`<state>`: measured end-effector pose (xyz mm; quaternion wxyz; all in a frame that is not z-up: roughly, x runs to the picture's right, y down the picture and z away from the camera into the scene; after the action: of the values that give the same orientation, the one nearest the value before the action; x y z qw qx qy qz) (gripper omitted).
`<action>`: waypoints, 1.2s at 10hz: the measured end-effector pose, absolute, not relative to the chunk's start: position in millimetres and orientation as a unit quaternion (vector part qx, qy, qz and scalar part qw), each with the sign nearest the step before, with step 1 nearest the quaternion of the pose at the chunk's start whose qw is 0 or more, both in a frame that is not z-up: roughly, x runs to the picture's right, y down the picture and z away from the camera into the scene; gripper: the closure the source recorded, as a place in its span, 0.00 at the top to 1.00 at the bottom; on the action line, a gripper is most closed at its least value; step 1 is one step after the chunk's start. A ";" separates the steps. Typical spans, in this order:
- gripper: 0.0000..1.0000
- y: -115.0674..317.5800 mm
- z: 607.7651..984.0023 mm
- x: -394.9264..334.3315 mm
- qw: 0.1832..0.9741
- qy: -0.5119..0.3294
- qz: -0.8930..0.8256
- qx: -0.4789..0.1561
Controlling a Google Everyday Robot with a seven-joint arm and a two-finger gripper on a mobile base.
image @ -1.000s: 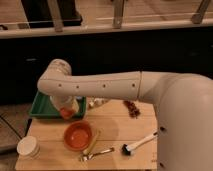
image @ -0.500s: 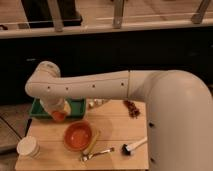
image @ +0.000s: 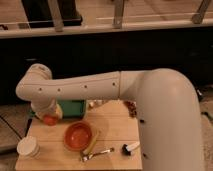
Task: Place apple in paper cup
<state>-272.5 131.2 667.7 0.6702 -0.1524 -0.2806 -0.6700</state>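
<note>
My gripper (image: pixel 48 116) hangs from the white arm at the left of the wooden table, over its back left corner. It is shut on the apple (image: pixel 49 120), a small orange-red fruit held well above the tabletop. The paper cup (image: pixel 28 147) stands upright at the table's front left corner, below and a little left of the apple, apart from it. The arm hides little of the gripper's body.
A wide orange bowl (image: pixel 79 135) sits in the middle of the table (image: pixel 115 131). A green tray (image: pixel 73 107) lies at the back. A yellow utensil (image: pixel 93 141), a fork (image: pixel 97 153) and a brush (image: pixel 131 147) lie at the front. A dark red-brown cluster (image: pixel 131 107) sits at the back right.
The gripper has moved left and slightly toward the front with the apple, from over the green tray toward the table's left side, nearer the paper cup.
</note>
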 end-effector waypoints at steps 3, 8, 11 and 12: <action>0.01 141.9 660.7 -294.8 0.655 -0.301 -0.678 -0.144; 0.01 161.1 655.2 -325.0 0.632 -0.326 -0.690 -0.132; 0.01 175.2 655.2 -346.2 0.611 -0.345 -0.701 -0.129; 0.01 176.9 654.4 -349.9 0.608 -0.349 -0.702 -0.128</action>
<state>-349.9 176.9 654.4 0.6076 -0.1283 -0.3487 -0.7020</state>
